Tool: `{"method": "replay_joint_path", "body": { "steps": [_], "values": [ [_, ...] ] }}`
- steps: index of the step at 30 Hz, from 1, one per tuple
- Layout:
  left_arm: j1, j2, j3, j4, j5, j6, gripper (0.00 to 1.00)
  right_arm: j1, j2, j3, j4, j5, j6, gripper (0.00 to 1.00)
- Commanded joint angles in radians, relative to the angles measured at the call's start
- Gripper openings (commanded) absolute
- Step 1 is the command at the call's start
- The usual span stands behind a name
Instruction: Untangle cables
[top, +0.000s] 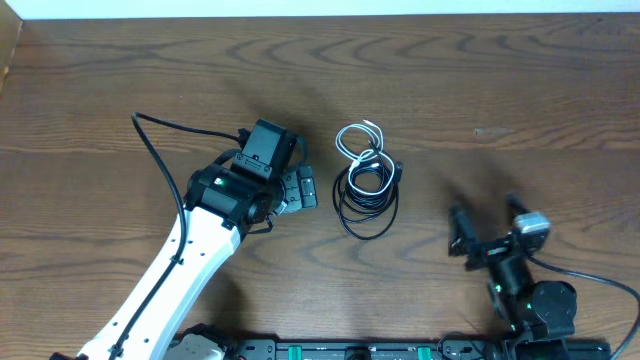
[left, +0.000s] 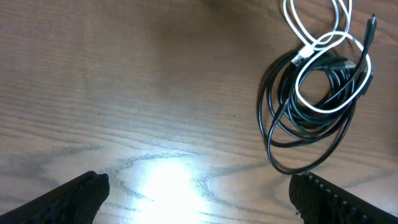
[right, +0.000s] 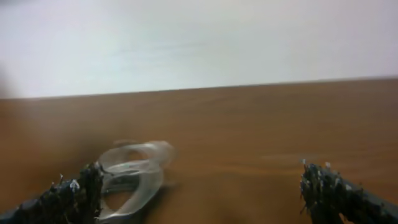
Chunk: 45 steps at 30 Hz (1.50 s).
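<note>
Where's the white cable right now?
Overhead view: the white cable lies mid-table, looped over the black cables, just right of the left gripper.

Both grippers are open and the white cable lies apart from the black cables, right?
No. The left gripper and right gripper are open, but the white cable is looped over the black cables in one bundle; the left wrist view shows it.

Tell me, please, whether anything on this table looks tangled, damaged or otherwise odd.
The cables lie in one tangled heap on the table: the white cable loops through the black coils. Nothing looks damaged or spilled. The left gripper and right gripper are open, apart from it.
</note>
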Motion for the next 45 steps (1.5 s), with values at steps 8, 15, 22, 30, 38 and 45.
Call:
{"method": "replay_joint_path", "body": {
  "steps": [8,15,22,30,38,45],
  "values": [
    [0.002,0.000,0.006,-0.021,0.016,-0.006,0.98,-0.006,-0.004,0.122,0.485,-0.418,0.372,0.99],
    [0.005,0.000,0.006,-0.051,0.019,-0.021,0.98,-0.020,0.188,0.629,-0.109,-0.360,0.048,0.99],
    [0.077,0.000,0.006,-0.050,0.019,-0.169,0.98,-0.019,0.563,1.020,-0.686,-0.404,-0.083,0.99],
    [0.164,0.000,0.006,-0.052,0.019,-0.169,0.98,-0.014,0.836,1.037,-0.574,-0.697,0.061,0.90],
    [0.168,0.000,0.006,-0.051,0.018,-0.169,0.98,0.180,1.076,1.039,-0.436,-0.483,0.173,0.98],
    [0.168,0.000,0.006,-0.051,0.018,-0.169,0.98,0.357,1.262,1.185,-0.669,-0.168,0.171,0.95]
  ]
}}
